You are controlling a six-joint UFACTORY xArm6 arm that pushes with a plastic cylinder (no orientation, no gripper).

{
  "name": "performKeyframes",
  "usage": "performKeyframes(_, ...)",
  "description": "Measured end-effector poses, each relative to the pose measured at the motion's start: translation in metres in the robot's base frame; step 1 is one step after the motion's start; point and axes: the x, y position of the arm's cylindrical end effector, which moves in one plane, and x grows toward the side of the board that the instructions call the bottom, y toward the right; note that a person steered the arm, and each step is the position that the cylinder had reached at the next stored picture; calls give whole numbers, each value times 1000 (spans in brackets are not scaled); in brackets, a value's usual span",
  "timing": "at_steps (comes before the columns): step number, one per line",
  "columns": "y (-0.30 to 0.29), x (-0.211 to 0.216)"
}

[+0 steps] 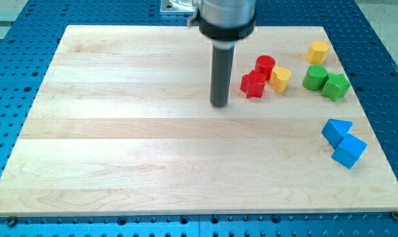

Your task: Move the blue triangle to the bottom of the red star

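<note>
The blue triangle (335,130) lies near the board's right edge, touching a blue cube (349,151) just below and to its right. The red star (253,84) sits in the upper right part of the board, with a red cylinder (265,66) touching it above and a yellow block (280,79) to its right. My tip (219,103) rests on the board just left of the red star, with a small gap between them, and far to the upper left of the blue triangle.
A yellow block (317,51) sits near the top right corner. Two green blocks (315,77) (335,85) stand side by side below it. The wooden board (120,151) lies on a blue perforated table.
</note>
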Motion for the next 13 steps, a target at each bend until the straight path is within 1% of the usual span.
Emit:
performKeyframes(1, 11, 83)
performKeyframes(2, 75, 128)
performKeyframes(3, 156, 151)
performKeyframes(4, 219, 166)
performKeyframes(5, 224, 166)
performKeyframes(6, 225, 128)
performKeyframes(7, 203, 91)
performKeyframes(8, 201, 64)
performKeyframes(9, 201, 51)
performKeyframes(10, 216, 48)
performKeyframes(11, 228, 24)
performKeyframes(12, 228, -4)
performKeyframes(13, 208, -14)
